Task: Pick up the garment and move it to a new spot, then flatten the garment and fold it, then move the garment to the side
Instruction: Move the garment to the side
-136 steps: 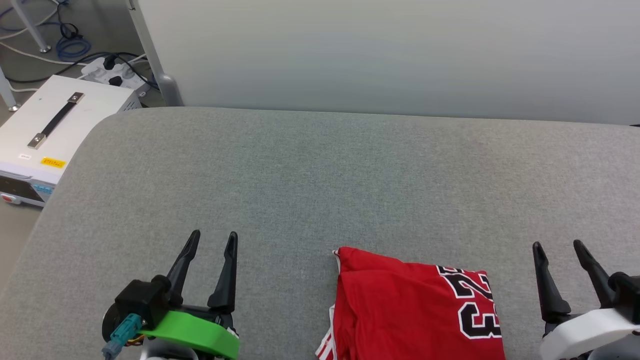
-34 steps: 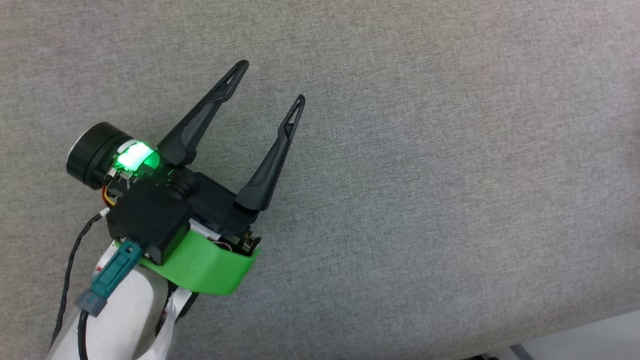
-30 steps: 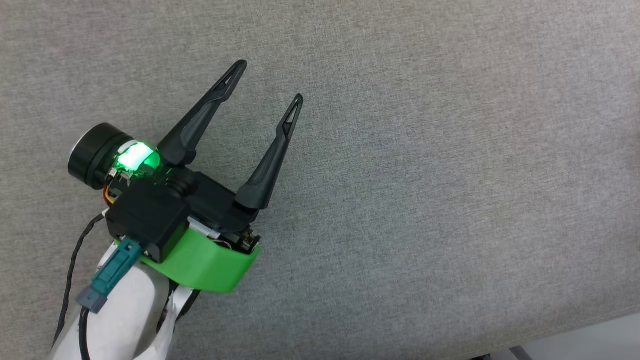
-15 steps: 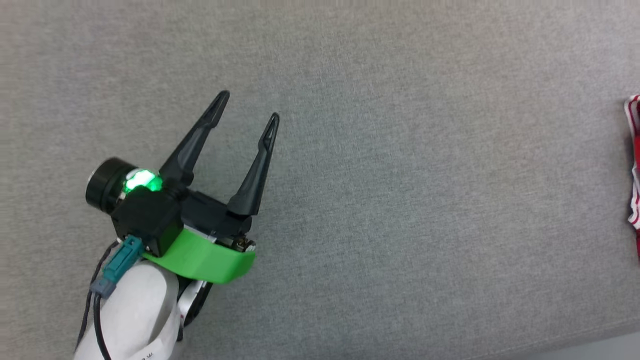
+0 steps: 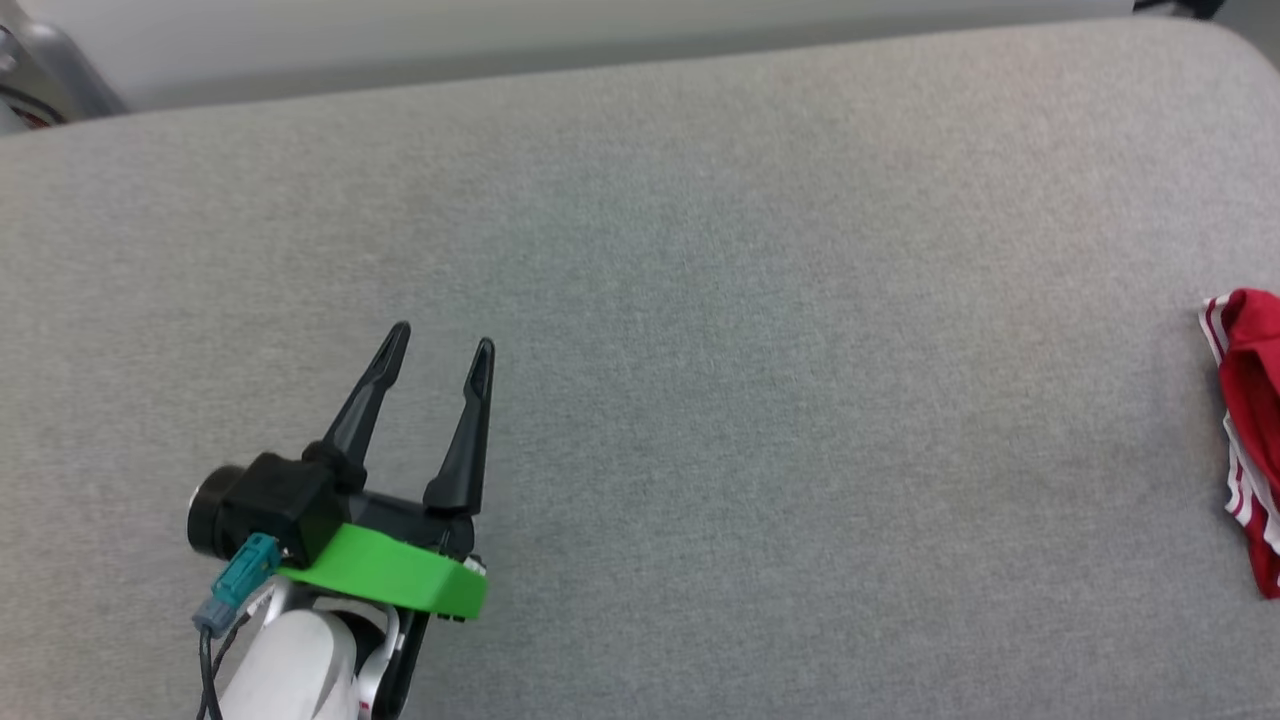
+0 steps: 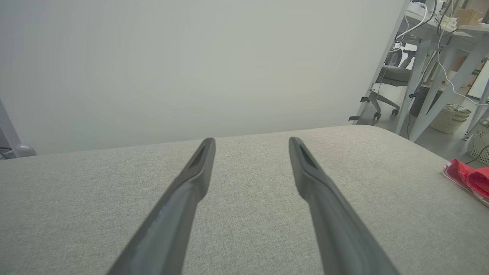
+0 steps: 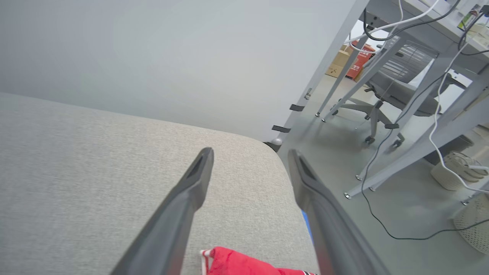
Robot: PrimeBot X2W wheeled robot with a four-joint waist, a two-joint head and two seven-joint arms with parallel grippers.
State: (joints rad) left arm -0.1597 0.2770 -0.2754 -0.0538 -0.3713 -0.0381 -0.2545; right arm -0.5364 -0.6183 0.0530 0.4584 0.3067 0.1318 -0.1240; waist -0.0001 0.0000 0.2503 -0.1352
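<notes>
Table (image 5: 750, 400) in matt grey woven cloth — garment (image 5: 1260, 400) soft red fabric — fingers (image 5: 467, 440) matt black plastic.

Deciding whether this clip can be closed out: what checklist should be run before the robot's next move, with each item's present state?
1. The left tool is open with nothing between its fingers: ok.
2. The right tool is open, fingertips off the garment: ok.
3. The garment lies on the grey surface, toward its right end: ok.
4. The garment is neatly folded: cannot tell, since the picture edge cuts it off.
5. The garment sits fully on the grey surface, not overhanging: cannot tell.
</notes>
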